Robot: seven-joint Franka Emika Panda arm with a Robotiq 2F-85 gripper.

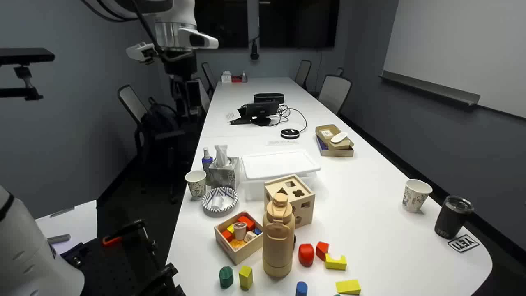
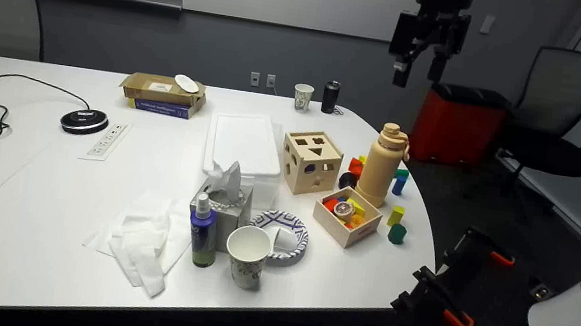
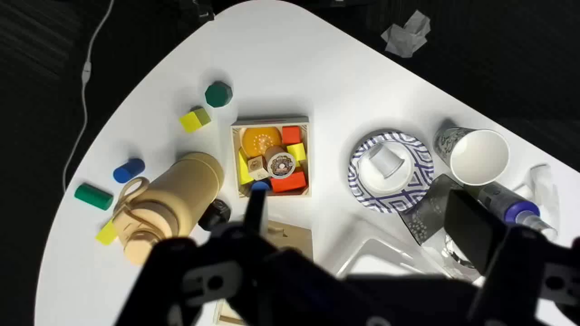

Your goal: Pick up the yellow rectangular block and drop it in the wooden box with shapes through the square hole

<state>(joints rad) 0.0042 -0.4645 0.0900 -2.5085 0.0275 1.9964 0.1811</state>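
The claw [image 2: 418,77] hangs well above the height of the tray [image 2: 363,232] in both exterior views, jaws spread wide w/ nothing btwn them. Target's prob. the yellow block [image 1: 246,278] standing on end just off one tray corner, long axis vert.; another yellow piece [image 1: 348,287] lies flat farther from the tray, so that's a judgement call. Main thing: in wrist view the block is across the tray from the jaw gap, so next move is prob. over the tray, then down. Its faces look slantwise to the jaw line; a bit of wrist turn may be req'd. Only the one claw, so no choice there.

Room: green block [image 3: 219,94] is v. near, off the same tray corner, not touching; tall bottle [image 2: 381,167] just beside the tray hems the block's other side. White table [image 3: 152,113] runs past that corner to the curved edge, prob. best clearance, but mind nudging it off. The box [image 2: 301,177] is past the tray's opp. side, its square hole [image 2: 301,142] facing up.
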